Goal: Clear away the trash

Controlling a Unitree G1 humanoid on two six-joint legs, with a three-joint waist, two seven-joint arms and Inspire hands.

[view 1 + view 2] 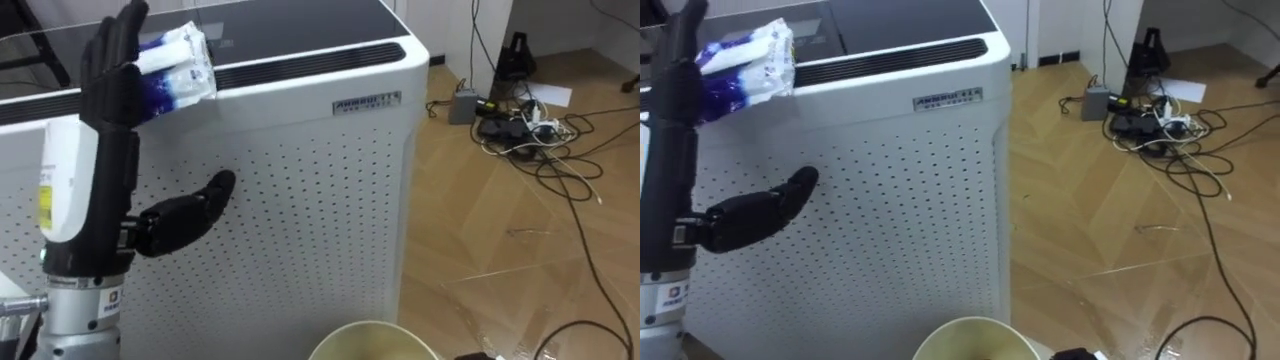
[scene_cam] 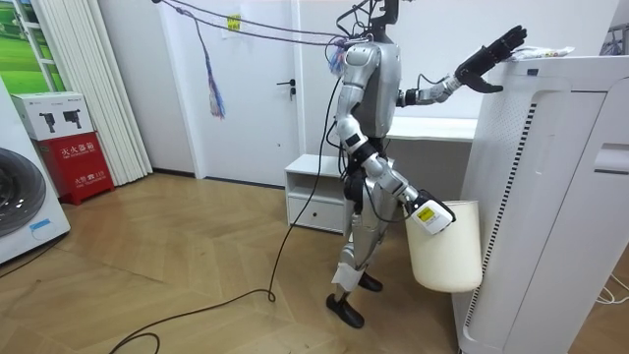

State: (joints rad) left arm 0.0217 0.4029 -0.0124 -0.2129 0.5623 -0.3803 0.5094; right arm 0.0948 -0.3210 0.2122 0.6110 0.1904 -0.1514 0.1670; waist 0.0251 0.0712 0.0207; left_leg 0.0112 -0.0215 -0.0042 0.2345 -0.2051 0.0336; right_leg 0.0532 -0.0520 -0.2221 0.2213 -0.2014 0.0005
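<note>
Wrapper [image 1: 180, 62], white and blue, lay at the front edge of the white appliance's [image 1: 300, 190] top. The left hand [image 1: 105, 90] stood against it, fingers [image 1: 127, 25] straight, thumb spread. A white bin [image 2: 444, 251] hung at the right arm.

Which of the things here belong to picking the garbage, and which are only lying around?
For the job: crumpled white-and-blue wrapper on the white appliance; left hand at it; white bin.
Just lying about: tangle of cables on the floor; sheet of paper beside them; red box.
</note>
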